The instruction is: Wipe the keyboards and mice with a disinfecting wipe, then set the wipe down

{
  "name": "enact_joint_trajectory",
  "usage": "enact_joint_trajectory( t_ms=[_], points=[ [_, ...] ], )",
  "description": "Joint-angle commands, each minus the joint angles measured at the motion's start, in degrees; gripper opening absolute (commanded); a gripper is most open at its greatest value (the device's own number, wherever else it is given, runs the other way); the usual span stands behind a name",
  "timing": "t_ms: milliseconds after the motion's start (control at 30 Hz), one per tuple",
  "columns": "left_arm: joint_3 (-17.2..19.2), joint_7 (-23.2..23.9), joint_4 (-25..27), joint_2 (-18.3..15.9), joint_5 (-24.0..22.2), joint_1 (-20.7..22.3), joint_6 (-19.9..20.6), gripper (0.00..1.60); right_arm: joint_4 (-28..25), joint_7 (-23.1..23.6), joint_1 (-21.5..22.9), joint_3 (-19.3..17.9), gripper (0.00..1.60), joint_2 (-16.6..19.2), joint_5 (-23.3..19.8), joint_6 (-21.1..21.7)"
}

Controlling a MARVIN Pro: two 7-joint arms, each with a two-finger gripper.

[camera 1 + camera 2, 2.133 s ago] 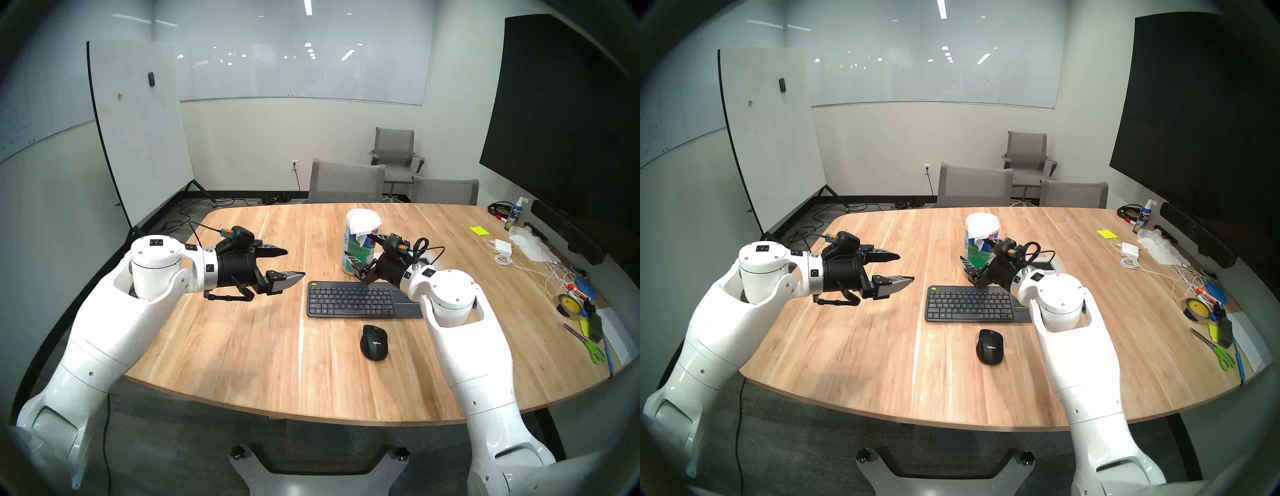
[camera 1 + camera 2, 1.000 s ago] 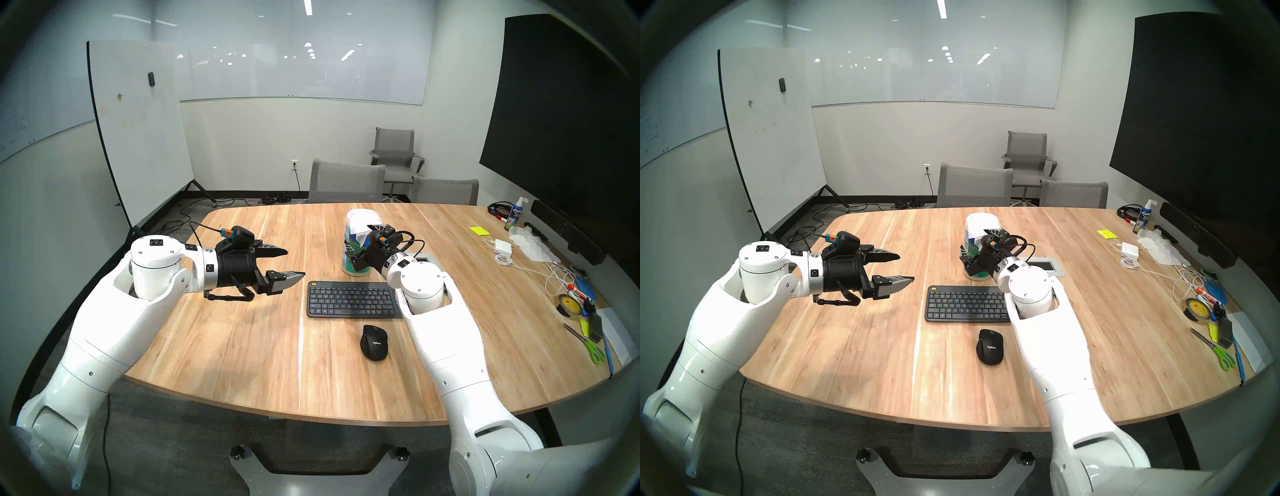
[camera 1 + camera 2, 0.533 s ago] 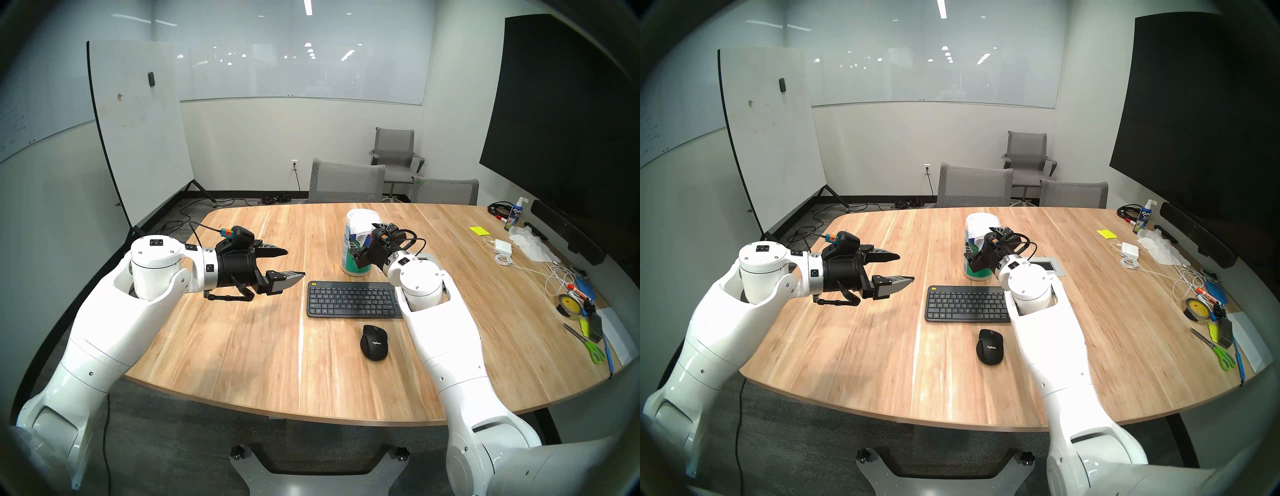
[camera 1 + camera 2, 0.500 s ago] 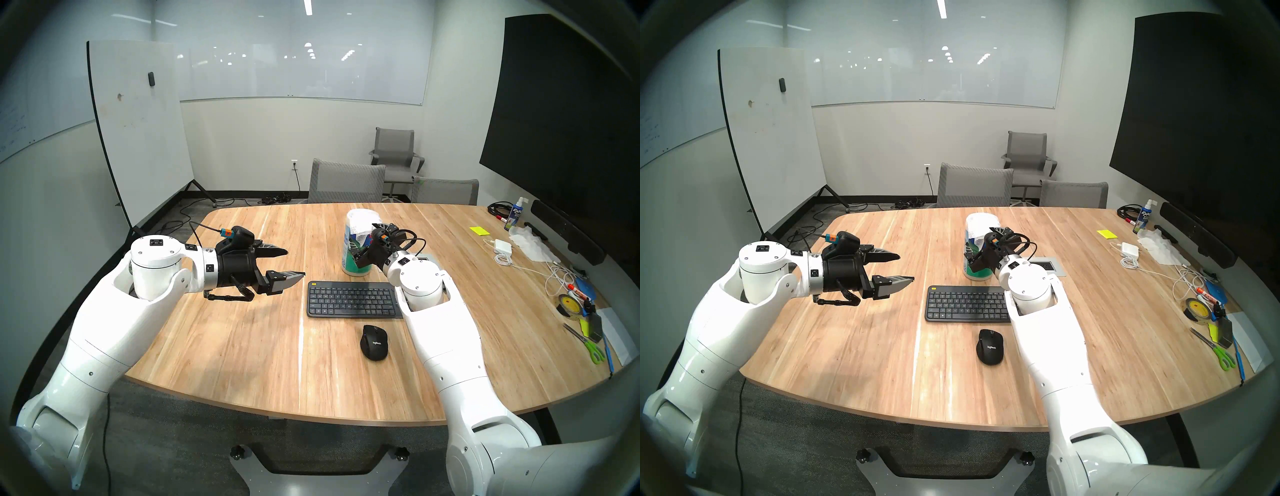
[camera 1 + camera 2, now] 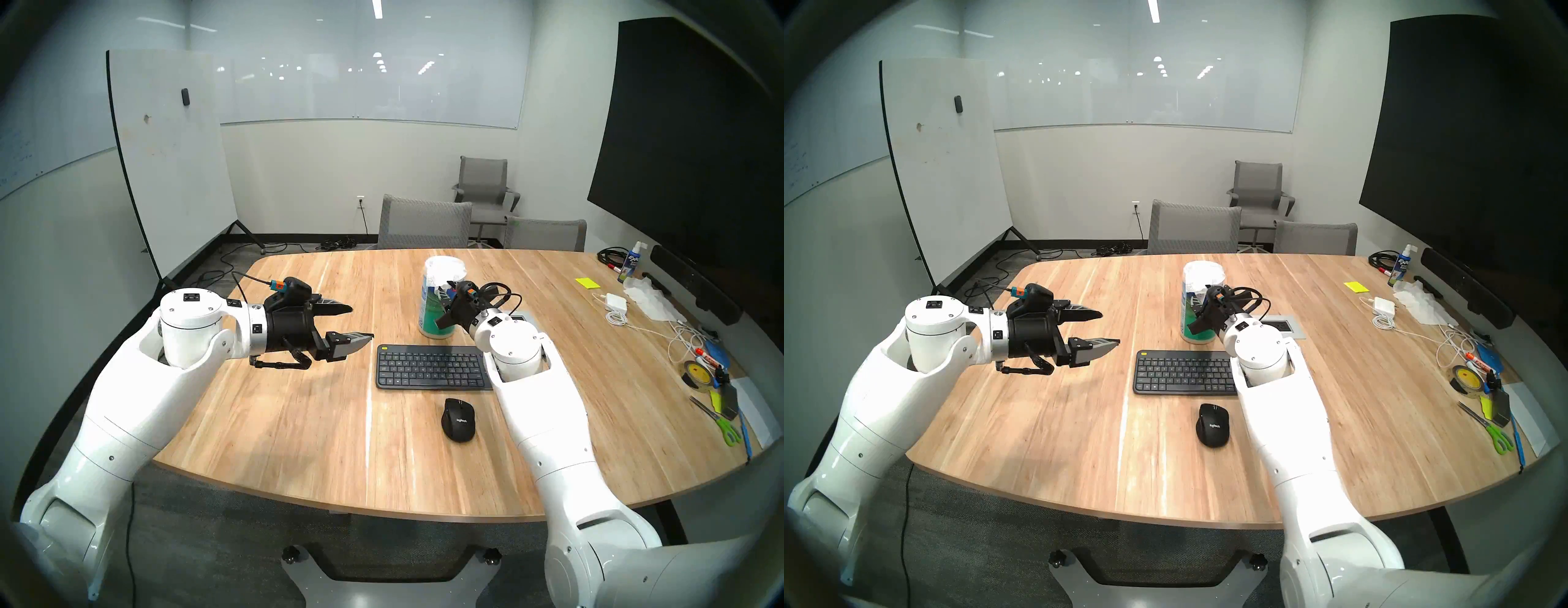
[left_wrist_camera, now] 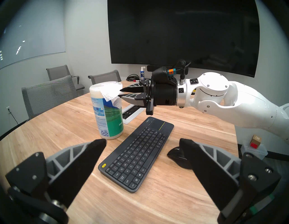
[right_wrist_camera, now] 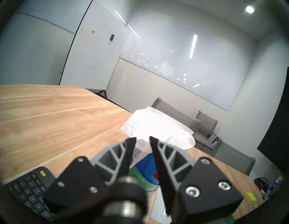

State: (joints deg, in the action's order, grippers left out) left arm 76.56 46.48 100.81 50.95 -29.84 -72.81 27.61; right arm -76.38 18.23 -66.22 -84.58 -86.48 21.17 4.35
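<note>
Left wrist view: disinfecting wipe [image 6: 111,92] droops from wipes canister [image 6: 107,115] top, centre-left of frame; thin, limp, likely tears easily. Right gripper [image 6: 120,92] jaws nearly together around hanging flap; firm pinch unconfirmed. Best hold: flap near canister mouth. Left gripper [image 6: 143,158] spread, empty.

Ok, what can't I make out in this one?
Grip on the wipe: the left wrist view shows the right gripper with its tips at the wipe, but whether they pinch it is unclear; too small in the head views.
Keyboard, touchpad end: head views, covered by the right arm.
Mouse: left wrist view, partly behind a finger of the left gripper.
Canister label print: blurred in the right wrist view.
</note>
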Motion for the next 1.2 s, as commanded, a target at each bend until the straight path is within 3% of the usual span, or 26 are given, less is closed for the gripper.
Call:
enact_joint_trajectory(
  t_ms=[0, 133, 167, 567, 1167],
  points=[
    [0.4, 0.0, 0.6, -0.1, -0.1, 0.4, 0.0, 1.6, -0.5, -0.2, 0.8, 0.0, 0.5, -0.3, -0.2, -1.1],
    [0.4, 0.0, 0.6, -0.1, -0.1, 0.4, 0.0, 1.6, -0.8, 0.0, 0.5, -0.3, 0.02, -0.1, -0.4, -1.2],
    [0.4, 0.0, 0.6, -0.1, -0.1, 0.4, 0.0, 1.6, -1.0, 0.2, 0.3, -0.4, 0.0, 0.0, -0.5, -1.2],
    [0.4, 0.0, 0.6, -0.1, -0.1, 0.4, -0.1, 1.6, -3.4, 2.8, -1.1, -2.6, 0.0, 1.6, -2.3, -1.7],
    [0.4, 0.0, 0.6, -0.1, -0.1, 0.4, -0.1, 1.6, -14.4, 14.3, -6.2, -12.2, 0.0, 5.9, -10.9, -0.1]
  ],
)
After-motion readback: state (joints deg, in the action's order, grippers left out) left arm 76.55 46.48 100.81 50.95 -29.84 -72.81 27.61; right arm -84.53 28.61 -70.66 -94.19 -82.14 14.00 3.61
